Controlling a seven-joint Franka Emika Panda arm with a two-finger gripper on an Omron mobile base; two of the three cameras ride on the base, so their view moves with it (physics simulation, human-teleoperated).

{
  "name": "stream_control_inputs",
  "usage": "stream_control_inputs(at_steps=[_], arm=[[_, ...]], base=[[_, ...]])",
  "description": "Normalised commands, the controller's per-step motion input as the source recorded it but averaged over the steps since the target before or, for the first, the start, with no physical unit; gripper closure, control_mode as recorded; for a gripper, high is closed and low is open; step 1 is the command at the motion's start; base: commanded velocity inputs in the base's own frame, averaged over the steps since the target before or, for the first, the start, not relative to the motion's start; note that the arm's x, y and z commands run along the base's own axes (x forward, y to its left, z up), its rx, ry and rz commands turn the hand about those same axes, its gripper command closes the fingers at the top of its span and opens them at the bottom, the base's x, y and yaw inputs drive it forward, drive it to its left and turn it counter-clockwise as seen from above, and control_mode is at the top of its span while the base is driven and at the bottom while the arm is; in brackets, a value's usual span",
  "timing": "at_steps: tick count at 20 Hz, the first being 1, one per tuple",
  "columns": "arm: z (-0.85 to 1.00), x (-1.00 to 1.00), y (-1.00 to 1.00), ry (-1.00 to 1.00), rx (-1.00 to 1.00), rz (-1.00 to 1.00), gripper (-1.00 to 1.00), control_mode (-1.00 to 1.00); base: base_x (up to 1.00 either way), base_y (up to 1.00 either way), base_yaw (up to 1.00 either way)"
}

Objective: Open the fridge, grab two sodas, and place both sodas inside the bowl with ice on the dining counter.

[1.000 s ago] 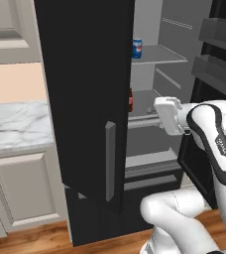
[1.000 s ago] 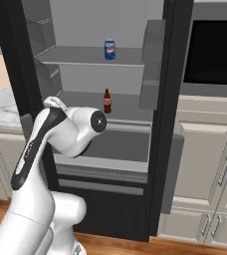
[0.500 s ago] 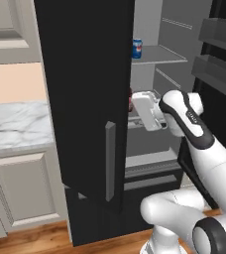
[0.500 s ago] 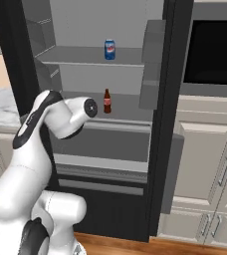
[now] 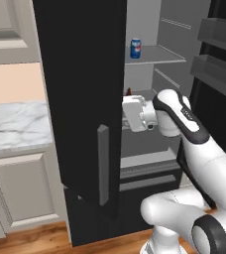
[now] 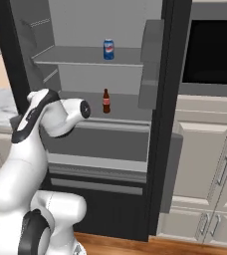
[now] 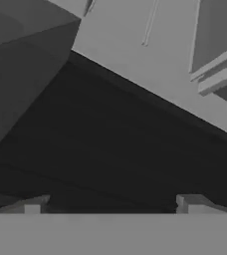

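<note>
The black fridge (image 5: 80,74) stands open, with grey shelves inside. The small blue can (image 6: 108,49) stands on the upper shelf, also seen in the left base view (image 5: 136,48). The dark cola bottle (image 6: 105,101) stands on the shelf below; in the left base view just its top (image 5: 129,91) peeks over my white hand (image 5: 136,113). That hand is in front of the bottle's shelf and points at the inner face of the left door (image 7: 100,139). My gripper (image 7: 113,204) is open, its fingertips (image 7: 36,201) wide apart and holding nothing. The bowl and dining counter are out of view.
The left door with its grey bar handle (image 5: 102,163) juts toward me. The right door's bins (image 5: 219,74) hang close on the right. A marble-topped wall counter (image 5: 11,124) with cabinets lies left. A black oven (image 6: 210,50) and cream cabinets (image 6: 205,164) stand right of the fridge.
My arm has swung left: the hand moved from the right side of the fridge opening across the shelf to the left door's inner face. It now covers most of the bottle in the left base view.
</note>
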Motion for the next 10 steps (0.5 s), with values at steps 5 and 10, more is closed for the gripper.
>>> stream_control_inputs(at_steps=[5, 10], arm=[[0.00, 0.00, 1.00, 0.00, -0.02, 0.16, -1.00, -1.00], [0.00, 0.00, 1.00, 0.00, -0.03, 0.14, -1.00, -1.00]], base=[[0.00, 0.00, 0.00], [0.00, 0.00, 0.00]])
